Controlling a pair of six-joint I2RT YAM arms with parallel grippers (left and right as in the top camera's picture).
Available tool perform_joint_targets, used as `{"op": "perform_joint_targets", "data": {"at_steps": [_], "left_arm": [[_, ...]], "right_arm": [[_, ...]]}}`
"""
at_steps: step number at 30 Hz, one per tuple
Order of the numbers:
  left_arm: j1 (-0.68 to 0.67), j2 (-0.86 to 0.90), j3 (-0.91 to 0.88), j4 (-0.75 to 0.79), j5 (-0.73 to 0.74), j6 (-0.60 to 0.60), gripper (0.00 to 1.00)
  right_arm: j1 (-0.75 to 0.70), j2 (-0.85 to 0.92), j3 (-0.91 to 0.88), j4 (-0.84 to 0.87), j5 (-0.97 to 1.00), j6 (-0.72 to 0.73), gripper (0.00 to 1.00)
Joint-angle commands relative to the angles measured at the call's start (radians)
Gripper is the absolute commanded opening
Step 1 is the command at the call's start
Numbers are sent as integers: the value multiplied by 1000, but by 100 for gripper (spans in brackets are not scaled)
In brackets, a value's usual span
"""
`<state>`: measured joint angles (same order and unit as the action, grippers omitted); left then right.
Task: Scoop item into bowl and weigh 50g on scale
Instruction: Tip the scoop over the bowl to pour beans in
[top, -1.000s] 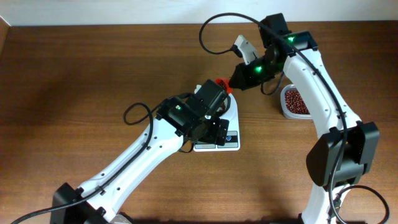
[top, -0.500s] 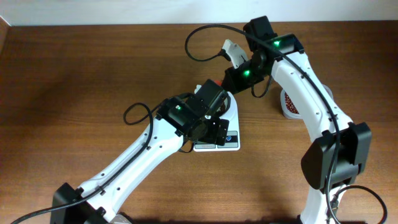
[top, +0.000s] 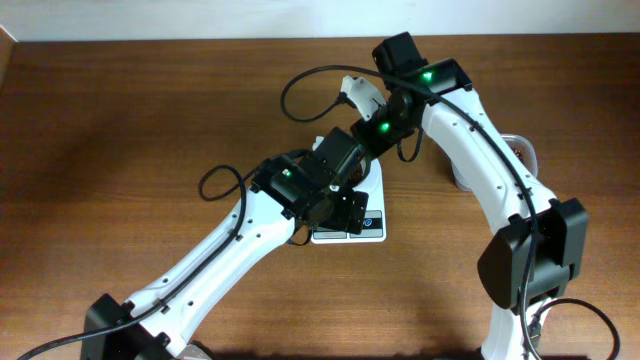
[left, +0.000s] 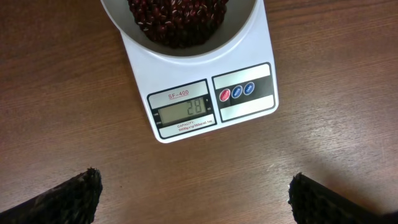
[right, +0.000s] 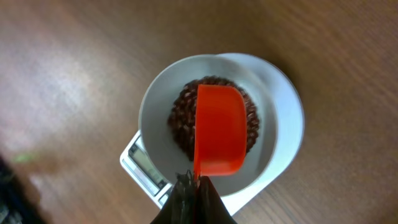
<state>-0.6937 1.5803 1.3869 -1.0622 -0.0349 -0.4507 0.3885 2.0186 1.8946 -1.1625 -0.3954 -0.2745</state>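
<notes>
The white scale (left: 205, 93) lies on the wooden table and its display reads 28. On it stands the white bowl (right: 158, 99), holding a heap of dark reddish-brown beans (right: 183, 118). My right gripper (right: 194, 185) is shut on the handle of an orange scoop (right: 217, 134), which hangs over the bowl and hides part of the heap. My left gripper (left: 196, 199) is open above bare table just in front of the scale, its fingertips (left: 74, 196) wide apart with nothing between them. In the overhead view both arms hide the bowl.
A clear plastic tub (top: 524, 150) sits at the right, mostly hidden behind the right arm. The left arm crosses the table from the lower left to the scale (top: 368, 230). The table's far edge meets a white wall.
The right arm has shifted slightly left, holding the orange scoop over the bowl. The left arm has not moved.
</notes>
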Motion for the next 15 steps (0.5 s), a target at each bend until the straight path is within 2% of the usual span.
{"op": "perform_joint_targets", "data": {"at_steps": [1, 2, 4, 5, 7, 10, 11, 12, 13, 14, 15], "left_arm": [[-4, 7, 13, -1, -14, -13, 99], [-4, 7, 13, -1, -14, -13, 99], [-4, 7, 13, -1, -14, -13, 99], [-4, 7, 13, -1, -14, -13, 99], [-4, 7, 13, -1, -14, -13, 99], [-4, 7, 13, -1, -14, -13, 99], [-4, 7, 13, 0, -14, -13, 99], [-4, 7, 13, -1, -14, -13, 99], [-4, 7, 13, -1, -14, -13, 99], [-4, 7, 13, -1, -14, -13, 99], [-4, 7, 13, -1, -14, -13, 99]], "right_arm": [[17, -30, 22, 8, 27, 42, 4], [21, -30, 22, -17, -19, -85, 4], [26, -30, 22, 3, 50, 3, 4], [38, -32, 23, -36, -6, -175, 4], [43, -32, 23, 23, 123, -5, 4], [60, -53, 82, -25, 129, -72, 4], [64, -55, 86, -2, 134, -50, 4], [72, -55, 86, -8, 126, -89, 4], [92, -55, 86, -43, 216, -174, 4], [98, -55, 86, 2, 328, -13, 4], [99, -54, 86, 14, 204, -31, 4]]}}
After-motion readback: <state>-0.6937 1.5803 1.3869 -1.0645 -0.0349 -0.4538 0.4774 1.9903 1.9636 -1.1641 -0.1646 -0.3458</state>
